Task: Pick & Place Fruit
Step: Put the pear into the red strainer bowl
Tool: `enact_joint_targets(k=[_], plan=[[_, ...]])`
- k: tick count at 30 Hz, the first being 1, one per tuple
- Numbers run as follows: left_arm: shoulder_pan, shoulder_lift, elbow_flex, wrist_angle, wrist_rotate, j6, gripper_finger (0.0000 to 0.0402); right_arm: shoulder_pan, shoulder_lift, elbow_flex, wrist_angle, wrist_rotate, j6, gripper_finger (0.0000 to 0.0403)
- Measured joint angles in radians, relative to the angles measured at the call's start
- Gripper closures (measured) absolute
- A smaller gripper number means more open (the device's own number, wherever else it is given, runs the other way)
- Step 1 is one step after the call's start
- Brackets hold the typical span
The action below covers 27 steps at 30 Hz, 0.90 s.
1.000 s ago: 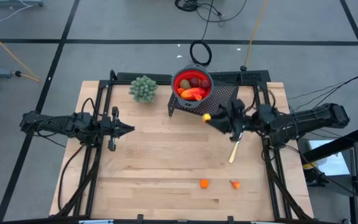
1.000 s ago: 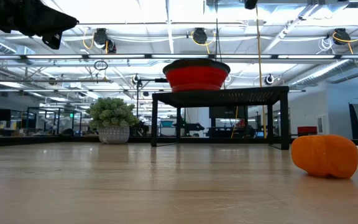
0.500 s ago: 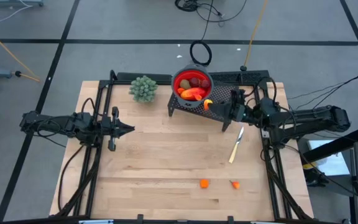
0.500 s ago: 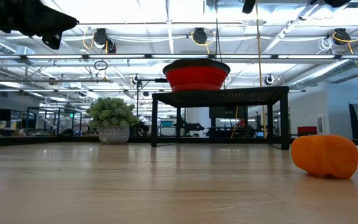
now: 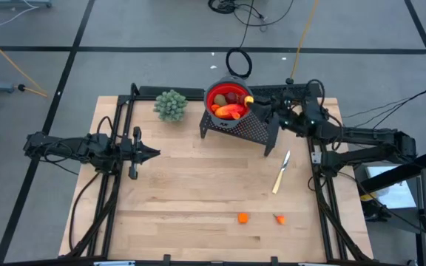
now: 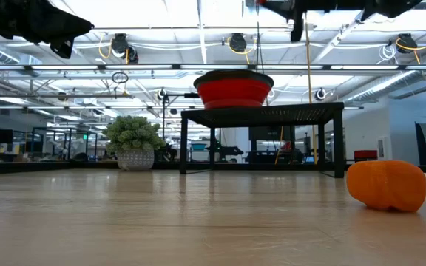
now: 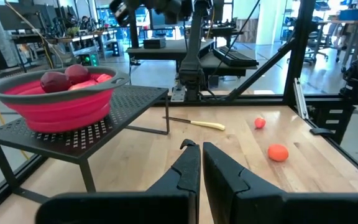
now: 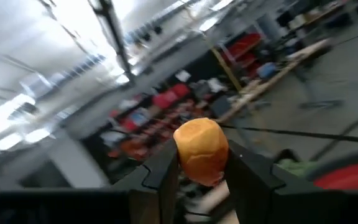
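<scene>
A red bowl (image 5: 228, 100) holding an olive-brown oval, dark-red bits and a long red-orange piece stands on a black perforated stand (image 5: 250, 127) at the table's far middle. My right gripper (image 5: 252, 101) hovers at the bowl's right rim, shut on a small yellow-orange fruit piece (image 5: 248, 100), which also shows in the right wrist view (image 8: 201, 151). Two small orange fruit bits (image 5: 242, 217) (image 5: 279, 219) lie near the front edge. My left gripper (image 5: 151, 153) waits shut over the table's left side, its fingers (image 7: 190, 171) pointing toward the stand. My right gripper pinches the yellow-orange piece between its two fingers, one on each side of it (image 8: 182, 157). The fingers come from the table's right, tipped slightly upward. The piece is lifted clear, just over the bowl's right rim (image 5: 250, 94).
A green bushy plant ball (image 5: 171, 105) sits left of the stand. A knife with a pale handle (image 5: 280, 171) lies on the wood at the right. The orange bit (image 6: 387, 185) looms large in the low view. Bare wood fills the table's middle.
My right gripper has swung toward the table's far edge and the bowl, turning as it went. The yellow-orange piece stayed between its fingers and clear of the table. It has gone from in front of the stand to the bowl's right rim.
</scene>
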Motion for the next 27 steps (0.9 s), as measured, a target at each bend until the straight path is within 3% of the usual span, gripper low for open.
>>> enact_joint_targets(k=[9,14,27], plan=[[0.0,0.002,0.0,0.0,-0.001,0.0,0.038,-0.089,0.066,0.19,-0.33,0.005,-0.263,0.0291],[0.0,0.002,0.0,-0.001,-0.001,0.001,0.038,-0.109,0.134,0.27,-0.428,0.006,-0.364,0.0291],[0.001,0.002,0.0,-0.004,-0.001,0.001,0.038,-0.118,0.23,0.293,-0.701,0.105,-0.465,0.0291]])
